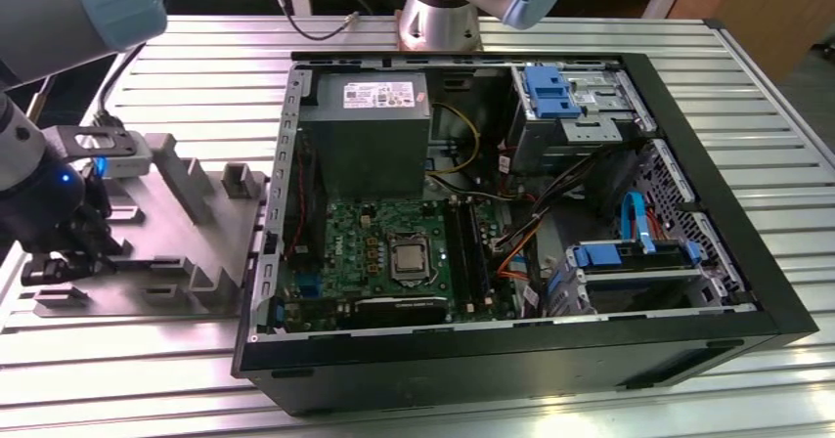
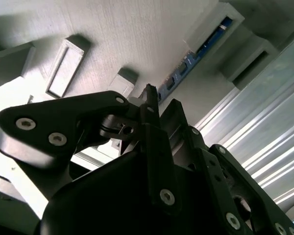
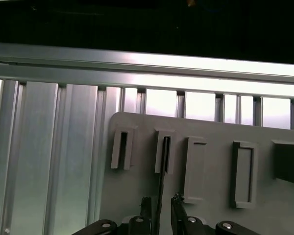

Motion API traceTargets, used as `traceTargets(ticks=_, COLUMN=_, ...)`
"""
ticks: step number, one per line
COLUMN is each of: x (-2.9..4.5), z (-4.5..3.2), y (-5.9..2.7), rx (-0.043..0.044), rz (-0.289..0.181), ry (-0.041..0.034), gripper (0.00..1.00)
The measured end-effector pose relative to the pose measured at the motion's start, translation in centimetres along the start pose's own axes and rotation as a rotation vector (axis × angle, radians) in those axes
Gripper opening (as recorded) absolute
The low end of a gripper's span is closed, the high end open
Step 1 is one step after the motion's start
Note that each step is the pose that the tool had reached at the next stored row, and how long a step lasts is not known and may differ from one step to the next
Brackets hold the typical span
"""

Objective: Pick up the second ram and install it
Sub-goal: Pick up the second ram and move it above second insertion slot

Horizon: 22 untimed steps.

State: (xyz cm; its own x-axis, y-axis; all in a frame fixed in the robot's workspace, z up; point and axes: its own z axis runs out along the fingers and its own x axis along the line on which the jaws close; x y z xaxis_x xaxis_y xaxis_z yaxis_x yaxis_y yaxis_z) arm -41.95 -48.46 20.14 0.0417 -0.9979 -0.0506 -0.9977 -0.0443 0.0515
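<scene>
Second wrist view shows the second ram (image 2: 193, 57) thin, blue, dark-chipped.

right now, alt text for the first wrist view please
The open end effector straddles a thin dark ram stick, seen edge-on and standing in a slot of a grey holder plate. The plate carries a row of raised slots and rests on a ribbed metal table.

Open computer case (image 1: 522, 350) (motherboard (image 1: 372, 238) visible), end effector (image 1: 55, 267) at grey fixture (image 1: 209, 240)
</scene>
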Motion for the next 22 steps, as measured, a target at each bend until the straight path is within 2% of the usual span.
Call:
traceTargets(ticks=2, x=-0.11, z=0.12, y=0.0, rx=0.0004, rz=0.0, ry=-0.0001, gripper=0.3)
traceTargets(ticks=6, x=-0.11, z=0.3, y=0.06, rx=-0.0003, rz=0.0, ry=0.0047, gripper=0.3)
traceTargets(ticks=12, x=-0.11, z=0.31, y=0.06, rx=-0.0001, rz=0.0, ry=0.005, gripper=0.3)
traceTargets(ticks=13, x=-0.11, z=0.32, y=0.06, rx=-0.0001, rz=0.0, ry=0.0049, gripper=0.28)
traceTargets(ticks=14, x=-0.11, z=0.31, y=0.06, rx=-0.0001, rz=0.0, ry=0.005, gripper=0.22)
traceTargets(ticks=15, x=-0.11, z=0.31, y=0.06, rx=-0.0002, rz=0.0, ry=0.005, gripper=0.22)
traceTargets(ticks=16, x=-0.11, z=0.31, y=0.06, rx=-0.0001, rz=0.0, ry=0.005, gripper=0.15)
traceTargets(ticks=22, x=-0.11, z=0.31, y=0.06, rx=-0.0001, rz=0.0, ry=0.0051, gripper=0.12)
